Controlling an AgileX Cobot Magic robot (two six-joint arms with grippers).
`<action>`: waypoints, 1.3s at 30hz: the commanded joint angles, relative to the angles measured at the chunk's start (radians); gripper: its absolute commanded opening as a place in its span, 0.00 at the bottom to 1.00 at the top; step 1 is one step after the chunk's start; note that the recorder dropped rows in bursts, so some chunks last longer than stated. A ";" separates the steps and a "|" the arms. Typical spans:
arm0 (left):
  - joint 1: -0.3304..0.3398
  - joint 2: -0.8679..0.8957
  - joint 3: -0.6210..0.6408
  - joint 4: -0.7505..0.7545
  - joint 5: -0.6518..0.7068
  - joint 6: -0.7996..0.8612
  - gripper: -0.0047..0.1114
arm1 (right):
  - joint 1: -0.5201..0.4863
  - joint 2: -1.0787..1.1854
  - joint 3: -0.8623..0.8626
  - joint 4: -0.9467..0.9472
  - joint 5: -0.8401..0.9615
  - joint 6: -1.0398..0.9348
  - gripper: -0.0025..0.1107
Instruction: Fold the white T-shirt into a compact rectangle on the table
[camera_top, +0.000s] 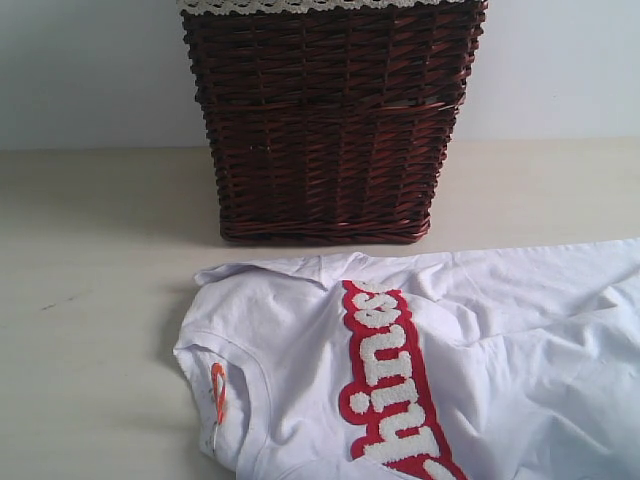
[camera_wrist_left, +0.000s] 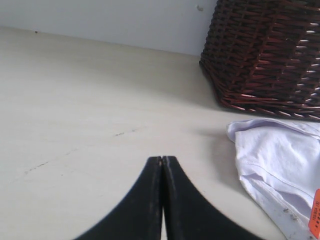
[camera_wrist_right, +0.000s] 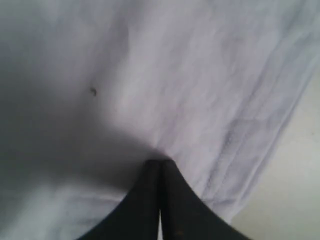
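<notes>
**White T-shirt lying unfolded on the table, both grippers closed.**

The white T-shirt (camera_top: 500, 330) lies rumpled from the centre of the exterior view toward 4 o'clock, running out of frame at 3 and 6 o'clock. Its collar edge, with the orange tag (camera_top: 218, 392), faces 8 o'clock, and its far edge lies near the wicker basket (camera_top: 330, 130) at 12 o'clock. Bare table (camera_top: 90, 300) opens wide toward 9 o'clock. The left gripper (camera_wrist_left: 163, 159) hangs over that bare surface, fingers pressed together and holding nothing. The right gripper (camera_wrist_right: 160, 162) has its fingers meeting over shirt cloth near a hem (whether any cloth is pinched cannot be told).
</notes>
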 joint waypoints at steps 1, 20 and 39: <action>-0.005 -0.007 -0.003 -0.007 -0.003 0.001 0.04 | -0.005 0.041 0.002 -0.001 0.115 0.023 0.02; -0.005 -0.007 -0.003 -0.007 -0.003 0.001 0.04 | -0.005 -0.037 0.002 -0.125 0.442 0.061 0.02; -0.005 -0.007 -0.003 -0.007 -0.003 0.001 0.04 | -0.005 0.080 0.004 -0.063 0.348 0.083 0.02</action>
